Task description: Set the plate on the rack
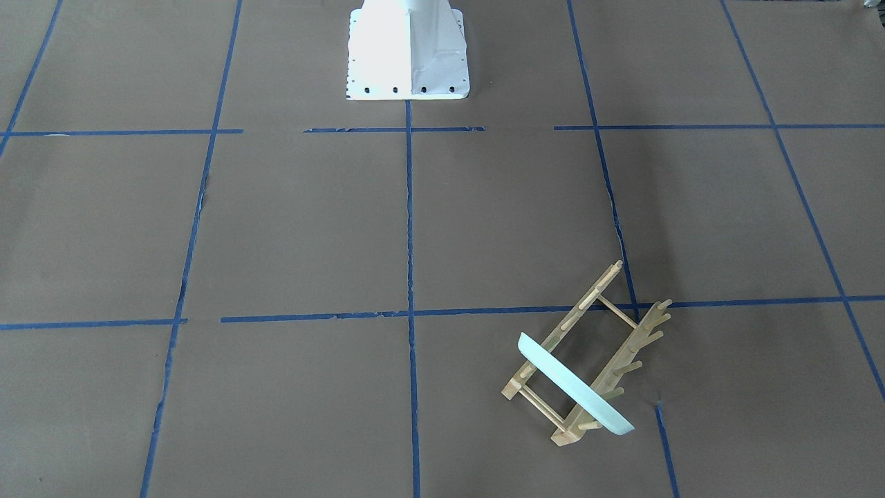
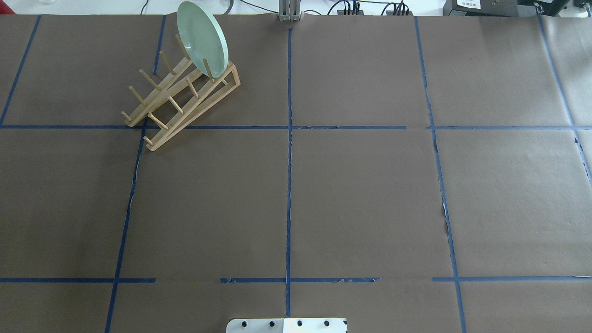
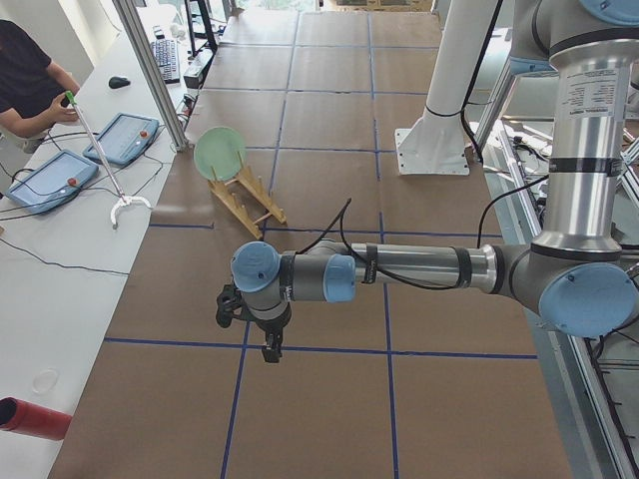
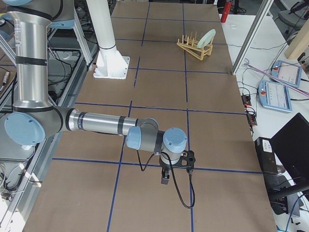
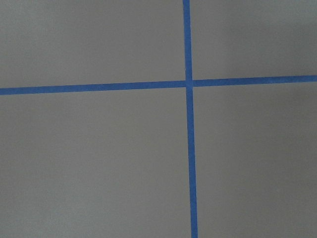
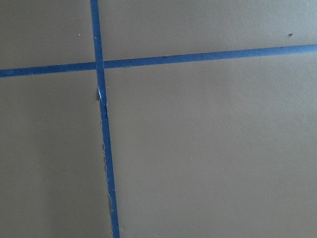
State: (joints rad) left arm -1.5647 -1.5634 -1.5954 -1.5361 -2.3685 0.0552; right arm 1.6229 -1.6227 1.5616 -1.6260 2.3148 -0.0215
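The pale mint-green plate (image 2: 203, 39) stands on edge between the pegs at the far end of the light wooden rack (image 2: 194, 110), at the table's far left. The plate (image 1: 574, 384) and rack (image 1: 588, 299) also show in the front-facing view, and small in the left view (image 3: 220, 152) and right view (image 4: 207, 37). My left gripper (image 3: 272, 349) hangs over the table far from the rack and shows only in the left view. My right gripper (image 4: 165, 180) shows only in the right view. I cannot tell whether either is open or shut. Both wrist views show only brown paper and blue tape.
The robot's white base (image 1: 408, 55) stands at the near middle edge. Blue tape lines divide the brown table cover. An operator (image 3: 25, 80) sits beyond the far edge with teach pendants (image 3: 125, 135). A red cylinder (image 3: 30, 419) lies off the table.
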